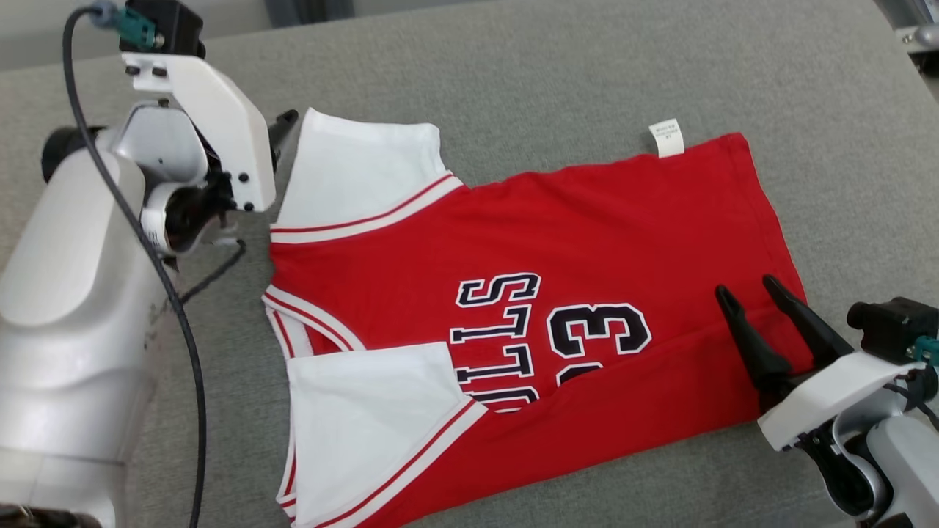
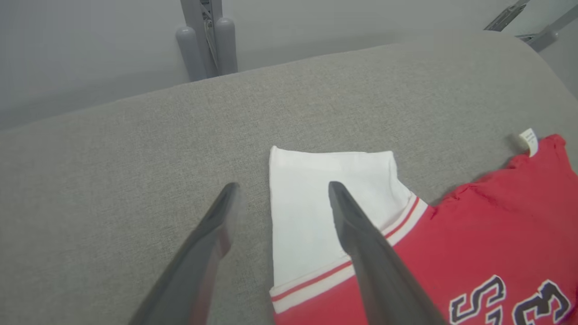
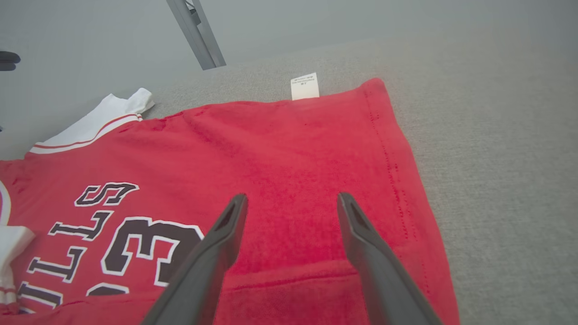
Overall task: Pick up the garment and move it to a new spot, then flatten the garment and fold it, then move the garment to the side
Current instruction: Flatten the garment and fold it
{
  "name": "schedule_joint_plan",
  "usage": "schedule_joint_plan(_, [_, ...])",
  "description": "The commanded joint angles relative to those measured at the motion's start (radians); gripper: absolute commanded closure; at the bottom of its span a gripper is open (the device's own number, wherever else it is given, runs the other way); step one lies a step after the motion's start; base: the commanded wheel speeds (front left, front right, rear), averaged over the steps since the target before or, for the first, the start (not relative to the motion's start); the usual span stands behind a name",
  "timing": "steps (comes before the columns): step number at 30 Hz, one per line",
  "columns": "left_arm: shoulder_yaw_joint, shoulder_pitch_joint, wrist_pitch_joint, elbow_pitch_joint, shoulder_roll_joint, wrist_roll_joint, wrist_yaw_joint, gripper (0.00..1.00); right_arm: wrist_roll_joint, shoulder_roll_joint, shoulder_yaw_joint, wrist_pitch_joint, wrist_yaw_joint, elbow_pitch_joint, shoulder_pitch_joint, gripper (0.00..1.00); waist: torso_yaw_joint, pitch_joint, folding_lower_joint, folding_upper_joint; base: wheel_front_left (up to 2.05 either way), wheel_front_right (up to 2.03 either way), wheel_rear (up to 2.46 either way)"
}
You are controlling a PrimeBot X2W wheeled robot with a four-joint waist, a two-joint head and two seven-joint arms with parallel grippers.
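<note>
We have the left gripper (image 2: 283, 185) spread wide, gripping nothing: one finger over the top white sleeve (image 1: 359, 172), the other over bare grey tabletop (image 1: 557, 66). The red garment (image 1: 587, 235) lies flat mid-table, lower sleeve folded inward. Our right gripper (image 1: 747, 286) is also wide and empty, over the garment's hem end.

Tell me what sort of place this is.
Probably a robot test bench rather than a home: a grey fabric-covered table, one red jersey spread on it, and a grey metal post behind the table's far edge.
</note>
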Motion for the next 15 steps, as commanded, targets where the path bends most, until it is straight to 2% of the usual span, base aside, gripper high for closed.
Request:
schedule_joint_plan(1, [-0.017,-0.040,0.013,0.036,0.010,0.023,-0.009,0.00,-0.007,0.003,0.001,0.003,0.000,-0.006,-0.018,0.00,-0.030,0.042,0.0000,0.0000,0.00,0.00,0.00])
schedule_joint_plan(9, [-0.079,-0.192,0.049,0.216,0.025,0.087,-0.033,0.00,0.001,0.022,0.024,-0.013,0.000,0.000,-0.078,0.00,-0.073,0.121,0.0000,0.0000,0.00,0.00,0.00])
schedule_joint_plan(15, [-0.104,-0.286,0.077,0.277,0.038,0.108,-0.060,0.00,0.015,0.032,0.043,-0.029,0.000,0.012,-0.115,0.00,-0.101,0.189,0.0000,0.0000,0.00,0.00,0.00])
